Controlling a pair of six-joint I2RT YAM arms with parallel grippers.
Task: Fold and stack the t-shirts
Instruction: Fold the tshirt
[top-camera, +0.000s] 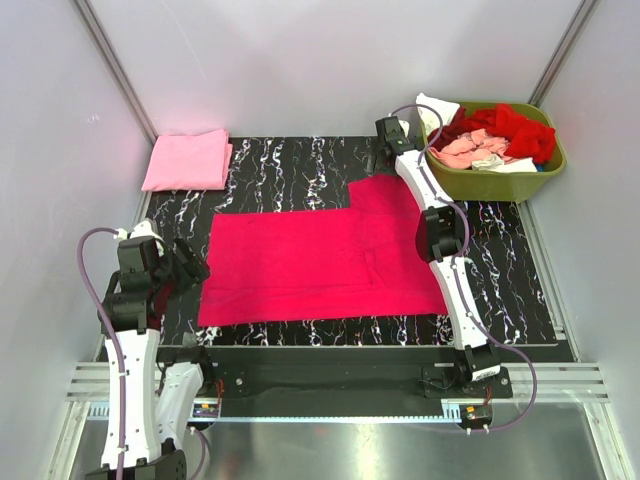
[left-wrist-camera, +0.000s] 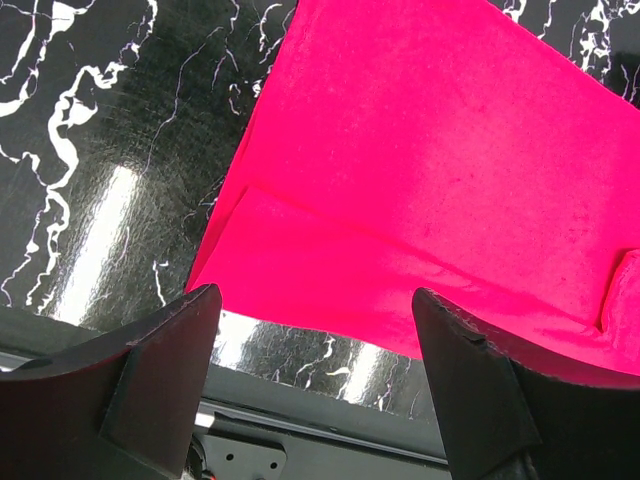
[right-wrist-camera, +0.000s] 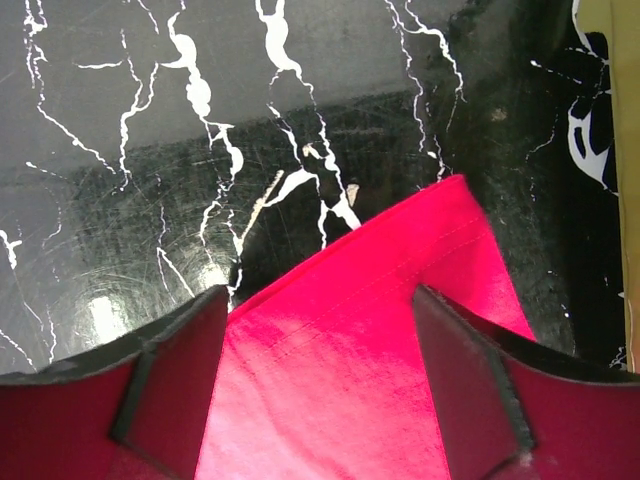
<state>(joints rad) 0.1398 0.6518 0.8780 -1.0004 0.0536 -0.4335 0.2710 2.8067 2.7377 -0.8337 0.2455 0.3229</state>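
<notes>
- Done: one light pink shirt (top-camera: 187, 160) lies folded, well apart from both jaws.
- In hand: the magenta shirt (top-camera: 320, 262) lies spread, its folding unfinished. The left gripper (left-wrist-camera: 315, 305) and right gripper (right-wrist-camera: 318, 300) have their jaws spread over its edges, pinching nothing.
- Remaining: more shirts (top-camera: 500, 135) fill the basket (top-camera: 495, 185) beside the right jaws.

1. A magenta t-shirt (top-camera: 320, 265) lies spread flat on the black, white-veined worktop (top-camera: 280, 165), with one sleeve jutting toward the far side.
2. A folded light pink t-shirt (top-camera: 187, 160) sits beyond the magenta t-shirt's far-left corner, well apart from it.
3. An olive-green basket (top-camera: 495, 185) stands beyond its far-right corner and holds crumpled t-shirts (top-camera: 520, 128) in red, salmon and white.
4. The left end effector (top-camera: 196, 272) hangs just beside the magenta t-shirt's left edge.
5. The right arm (top-camera: 440, 240) stretches over the magenta t-shirt's right side, and the right end effector (top-camera: 386, 155) sits at the far sleeve's edge.
</notes>
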